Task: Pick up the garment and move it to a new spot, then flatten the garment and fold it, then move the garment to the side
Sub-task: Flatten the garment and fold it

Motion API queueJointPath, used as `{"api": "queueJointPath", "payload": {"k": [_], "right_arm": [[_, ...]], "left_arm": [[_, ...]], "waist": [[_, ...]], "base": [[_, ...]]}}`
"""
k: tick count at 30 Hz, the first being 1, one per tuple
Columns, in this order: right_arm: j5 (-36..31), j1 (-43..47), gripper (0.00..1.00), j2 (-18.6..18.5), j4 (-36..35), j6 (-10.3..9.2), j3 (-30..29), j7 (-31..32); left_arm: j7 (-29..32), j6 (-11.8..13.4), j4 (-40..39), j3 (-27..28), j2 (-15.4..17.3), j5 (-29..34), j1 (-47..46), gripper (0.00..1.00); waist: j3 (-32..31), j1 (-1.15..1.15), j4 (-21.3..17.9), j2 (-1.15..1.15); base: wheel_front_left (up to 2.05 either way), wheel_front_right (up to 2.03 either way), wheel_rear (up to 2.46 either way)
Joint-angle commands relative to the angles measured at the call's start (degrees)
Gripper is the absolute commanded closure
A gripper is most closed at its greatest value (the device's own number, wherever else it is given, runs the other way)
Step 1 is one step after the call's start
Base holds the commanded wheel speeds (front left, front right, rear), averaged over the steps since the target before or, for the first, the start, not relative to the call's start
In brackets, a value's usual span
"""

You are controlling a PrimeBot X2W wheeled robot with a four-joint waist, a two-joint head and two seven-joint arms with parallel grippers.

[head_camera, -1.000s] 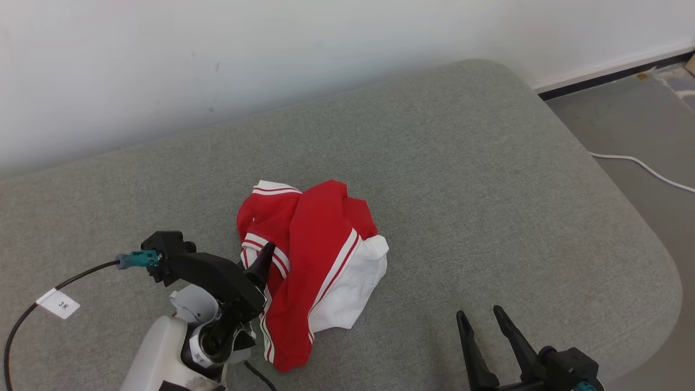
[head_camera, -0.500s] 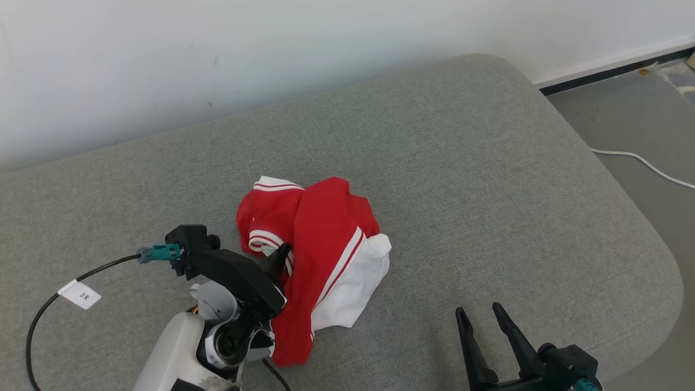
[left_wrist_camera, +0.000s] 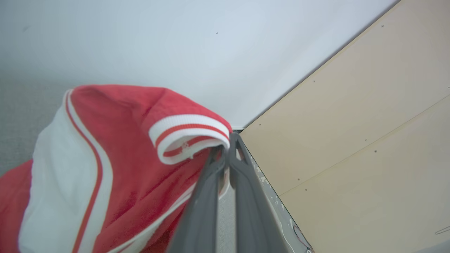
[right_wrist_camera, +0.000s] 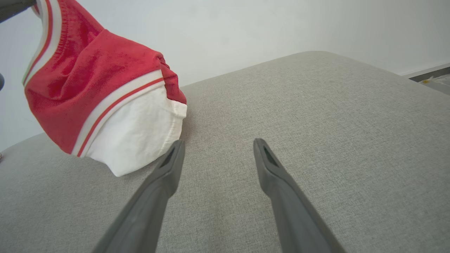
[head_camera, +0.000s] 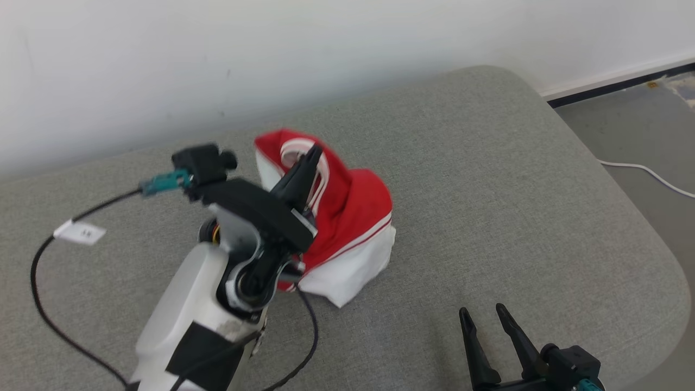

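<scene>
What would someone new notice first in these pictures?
The red and white garment at centre, held up by a striped edge in the shut left gripper, its white end resting on the grey cushion. The right gripper sits open at lower right.

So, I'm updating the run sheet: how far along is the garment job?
Done: the left gripper has its jaws shut on the striped cuff of the red and white garment. In hand: the pick-up; the garment hangs raised from that grip, its white hem low at the grey cushion. Left: setting it at a new spot, flattening, folding, moving aside. The right gripper is open and empty.
</scene>
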Motion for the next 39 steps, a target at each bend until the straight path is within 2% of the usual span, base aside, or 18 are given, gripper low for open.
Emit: {"api": "queueJointPath", "payload": {"k": [1,9,18,21,31,39], "right_arm": [[-0.17,0.15,0.0,-0.04,0.03,-0.12,-0.06,-0.1],[-0.09,0.18,0.0,-0.04,0.16,-0.12,0.45,-0.09],[0.84,0.0,0.0,-0.04,0.36,-0.12,1.09,-0.27],[1.15,0.04,0.0,-0.04,0.26,-0.12,0.92,-0.34],[-0.13,-0.48,0.0,-0.04,-0.33,-0.12,1.04,-0.18],[-1.05,-0.51,0.0,-0.03,-1.47,-0.12,1.3,0.94]], "left_arm": [[-0.44,-0.23,-0.53,-0.42,-0.07,-0.04,-1.22,1.0],[-7.41,-0.74,-5.78,-8.51,-0.06,-6.18,-14.04,1.0],[-17.82,-1.94,-10.73,-14.78,0.01,-17.55,-22.58,1.0],[-19.74,-1.06,-7.89,-15.11,0.46,-16.53,-20.99,1.0],[-20.93,6.12,9.11,-16.54,8.9,-14.49,-5.87,1.0],[-23.63,8.06,16.96,-13.58,12.4,-13.6,-2.1,1.0]], "waist": [[-0.18,0.0,0.18,-0.01],[-0.82,0.0,0.1,-0.01],[-0.66,0.0,-0.39,-0.01],[-0.41,0.0,0.3,-0.01],[0.65,0.0,4.29,-0.01],[1.3,0.0,5.79,-0.01]], "base": [[0.0,0.0,0.0],[0.0,0.0,0.0],[0.0,0.0,0.0],[0.0,0.0,0.0],[0.0,0.0,0.0],[0.0,0.0,0.0]]}}
